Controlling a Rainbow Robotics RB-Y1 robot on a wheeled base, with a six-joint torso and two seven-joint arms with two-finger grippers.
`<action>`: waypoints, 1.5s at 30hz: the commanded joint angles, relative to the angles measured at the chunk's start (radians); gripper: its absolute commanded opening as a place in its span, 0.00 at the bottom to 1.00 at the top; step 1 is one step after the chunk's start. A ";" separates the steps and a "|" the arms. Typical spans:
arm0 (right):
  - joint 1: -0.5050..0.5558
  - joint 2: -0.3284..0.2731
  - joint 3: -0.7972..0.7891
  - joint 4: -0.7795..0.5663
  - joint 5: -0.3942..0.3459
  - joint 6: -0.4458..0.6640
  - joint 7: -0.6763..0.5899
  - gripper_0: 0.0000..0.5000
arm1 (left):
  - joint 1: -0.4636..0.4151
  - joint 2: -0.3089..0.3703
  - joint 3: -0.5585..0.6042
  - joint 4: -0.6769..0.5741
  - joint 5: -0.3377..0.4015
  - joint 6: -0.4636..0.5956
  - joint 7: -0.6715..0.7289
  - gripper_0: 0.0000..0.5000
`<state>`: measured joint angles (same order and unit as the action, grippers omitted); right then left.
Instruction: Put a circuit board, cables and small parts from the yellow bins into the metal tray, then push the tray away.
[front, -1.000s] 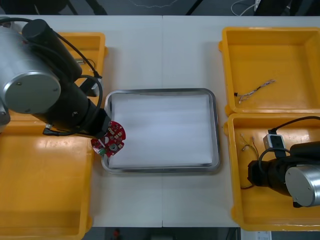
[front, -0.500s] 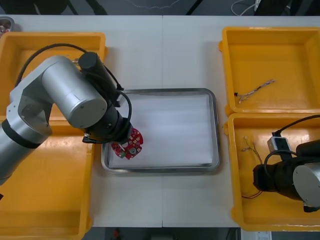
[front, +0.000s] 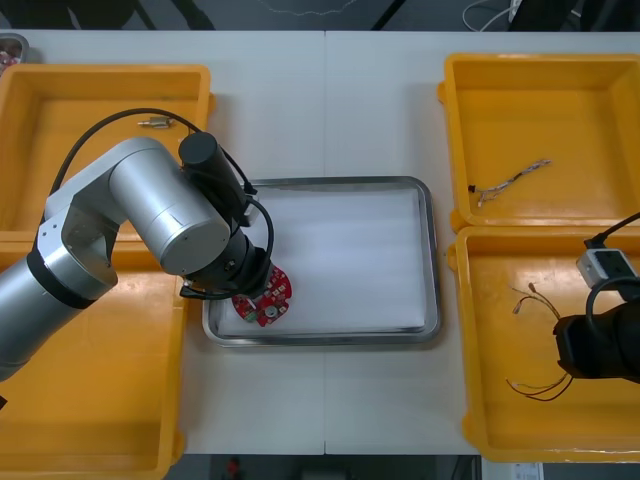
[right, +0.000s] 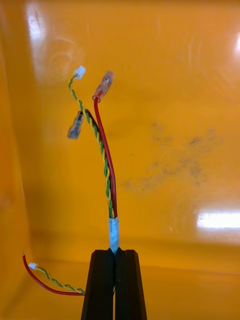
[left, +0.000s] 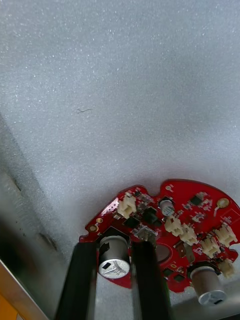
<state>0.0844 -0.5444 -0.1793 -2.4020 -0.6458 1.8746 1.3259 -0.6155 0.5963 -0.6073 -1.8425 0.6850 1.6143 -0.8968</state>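
Observation:
A round red circuit board (front: 266, 298) lies in the front left corner of the metal tray (front: 430, 262), which is white inside. My left gripper (left: 114, 249) is opening to release it, with the fingers (left: 82, 260) still around a silver cylinder at the edge of the board (left: 175, 207). Over the near right yellow bin (front: 500, 420), my right gripper (right: 115, 254) is shut on a red and yellow cable (right: 105, 165) at its white sleeve. The cable's ends (front: 535, 388) dangle beside the right arm (front: 600, 345).
A twisted cable (front: 510, 181) lies in the far right yellow bin (front: 540, 70). A small metal part (front: 155, 122) sits in the far left bin (front: 60, 75). The left arm's elbow covers part of the near left bin (front: 90, 400).
My left gripper has carried the board a little farther over the tray and lower. The right arm has drawn back toward the right edge, taking the red and yellow cable up with it.

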 joint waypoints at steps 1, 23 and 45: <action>-0.086 -0.066 -0.077 -0.068 -0.078 0.045 -0.011 0.00 | -0.035 -0.016 -0.012 -0.012 -0.009 -0.011 0.081 1.00; -0.212 -0.344 -0.181 -0.081 -0.376 0.045 -0.002 0.00 | -0.036 -0.006 0.302 -0.238 0.084 0.291 0.108 1.00; -0.500 -0.374 0.116 -0.078 -0.420 0.045 0.002 0.00 | -0.046 0.132 0.620 0.032 0.103 0.216 -0.201 1.00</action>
<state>-0.3285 -0.8817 -0.1315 -2.4550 -1.0593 1.9165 1.3262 -0.6160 0.6757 -0.0086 -1.8471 0.8030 1.8775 -0.9289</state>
